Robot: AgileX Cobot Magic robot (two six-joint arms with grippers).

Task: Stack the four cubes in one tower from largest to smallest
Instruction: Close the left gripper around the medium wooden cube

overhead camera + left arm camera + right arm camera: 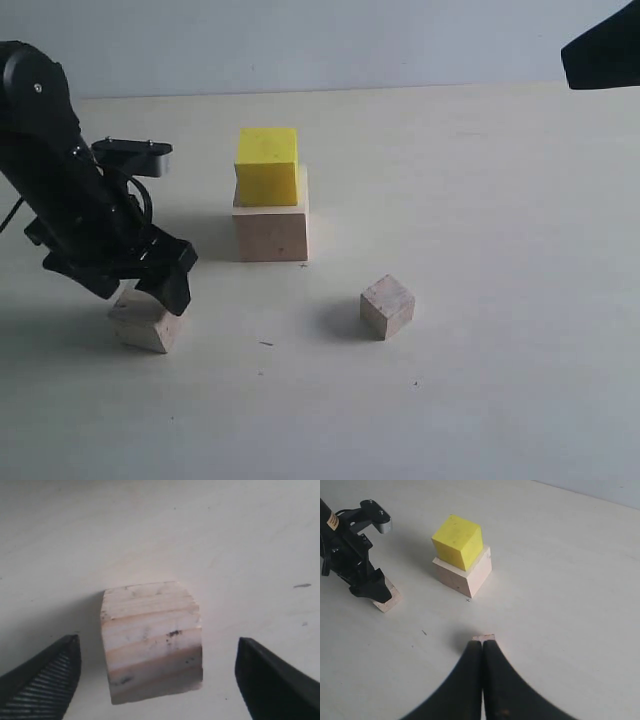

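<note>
The large pale wood cube (pixel 270 228) (pixel 462 575) stands mid-table with the yellow cube (pixel 267 164) (pixel 458 540) on top of it, set toward its left edge. The medium wood cube (pixel 146 321) (pixel 150 637) lies on the table at front left. My left gripper (pixel 150 288) (pixel 157 645) is lowered over it, open, with a finger on each side and a gap to both. The small wood cube (pixel 387 306) sits alone right of centre. My right gripper (pixel 483 641) is shut on nothing, high above the table; only a sliver of the small cube (pixel 484 637) shows past its tips.
The right arm's black body (pixel 603 48) hangs at the top right corner of the exterior view. The pale table (pixel 500 200) ends at a grey wall at the back. The left arm (pixel 60 180) leans in from the left edge.
</note>
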